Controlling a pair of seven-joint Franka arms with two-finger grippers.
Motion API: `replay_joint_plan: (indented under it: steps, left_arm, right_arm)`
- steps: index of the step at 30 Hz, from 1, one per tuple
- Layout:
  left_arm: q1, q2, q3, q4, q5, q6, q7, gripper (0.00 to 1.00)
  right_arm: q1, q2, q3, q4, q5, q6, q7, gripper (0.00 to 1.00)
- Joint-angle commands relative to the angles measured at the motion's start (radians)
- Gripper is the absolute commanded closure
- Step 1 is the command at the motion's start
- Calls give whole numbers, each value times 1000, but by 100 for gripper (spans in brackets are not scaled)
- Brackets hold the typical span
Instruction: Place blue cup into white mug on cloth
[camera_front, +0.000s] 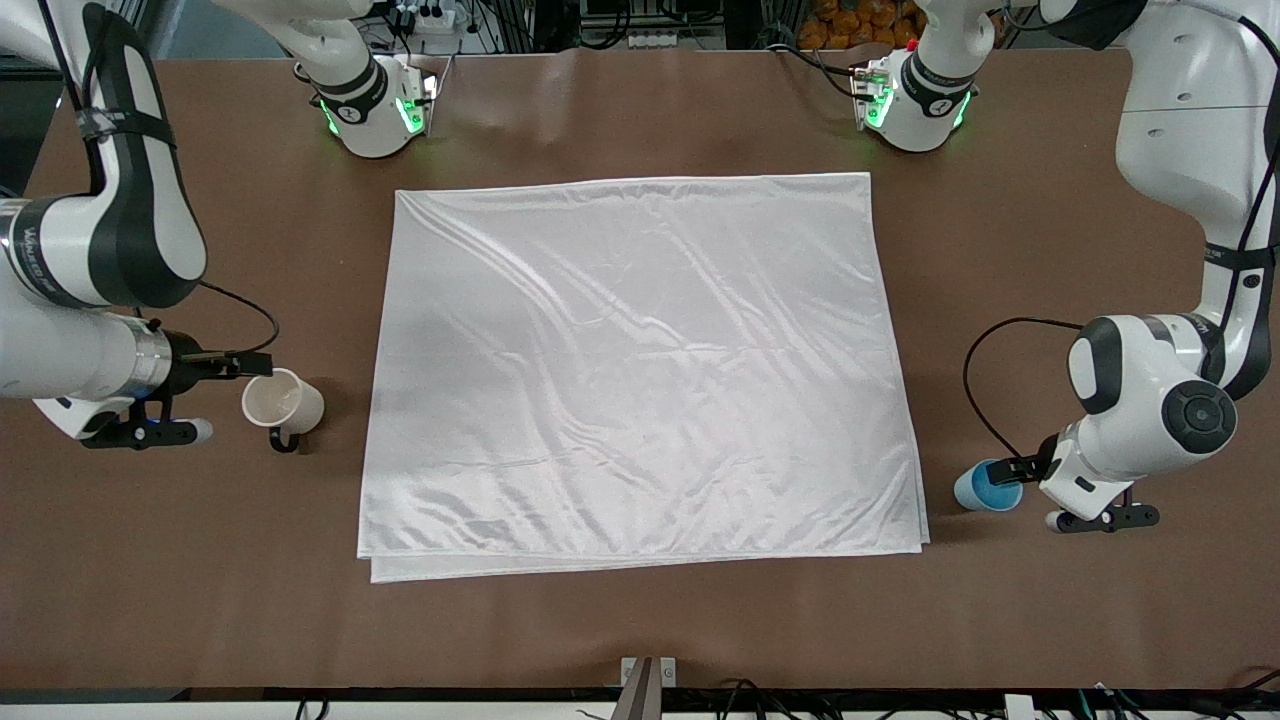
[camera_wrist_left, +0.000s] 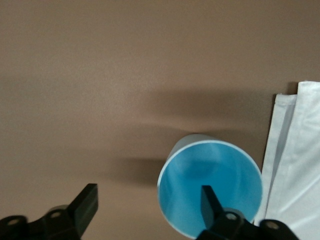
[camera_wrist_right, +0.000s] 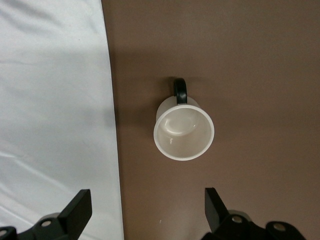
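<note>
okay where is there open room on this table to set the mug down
The whole cloth is bare, so its middle is the widest patch. Brown table is also free between the cloth and the front camera. It's tight at the ends: right gripper by the white mug, left gripper at the blue cup.

1. Right arm (camera_front: 100, 250): base (camera_front: 375, 110) at the top of the front view. The links loop out past the frame edge at that arm's end and re-enter at mid-height, with the forearm about level.
2. Right claw (camera_front: 245, 363): low over the surface, pointing toward the frame centre. In the right wrist view (camera_wrist_right: 146, 205) its two black fingers (camera_wrist_right: 77, 207) stand wide apart at the lower edge of the frame.
3. Left arm (camera_front: 1180, 150): base (camera_front: 915, 100) at the top of the front view. The links descend along the frame edge at that arm's end, and the wrist is bent in the lower part of the frame.
4. Left claw (camera_front: 1020, 470): low over the surface, pointing toward the frame centre. In the left wrist view (camera_wrist_left: 147, 200) its fingers (camera_wrist_left: 85, 202) are spread wide at the lower edge of the frame.
</note>
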Motion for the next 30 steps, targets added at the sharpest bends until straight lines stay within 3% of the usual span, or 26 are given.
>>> replay_joint_plan:
  steps: [1, 4, 10, 11, 19, 30]
  left_arm:
    - [3, 32, -2, 23, 25, 35, 10, 29]
    - [3, 40, -2, 24, 25, 41, 10, 46]
    - [2, 46, -2, 23, 28, 69, 12, 96]
    - [2, 46, -2, 23, 26, 70, 12, 100]
    - [-6, 23, -7, 23, 35, 70, 14, 100]
    - [-18, -124, -62, 21, 32, -29, -3, 100]
  right_arm:
    - [-21, 67, 5, 19, -45, 75, -40, 0]
    - [-50, 90, 6, 16, -44, 118, -71, 0]
    - [-62, 113, 6, 18, -36, 149, -95, 0]
    - [-62, 118, 8, 18, -36, 152, -95, 0]
    - [-72, 161, 6, 16, -35, 212, -94, 0]
    - [-81, 222, 8, 16, -35, 302, -92, 0]
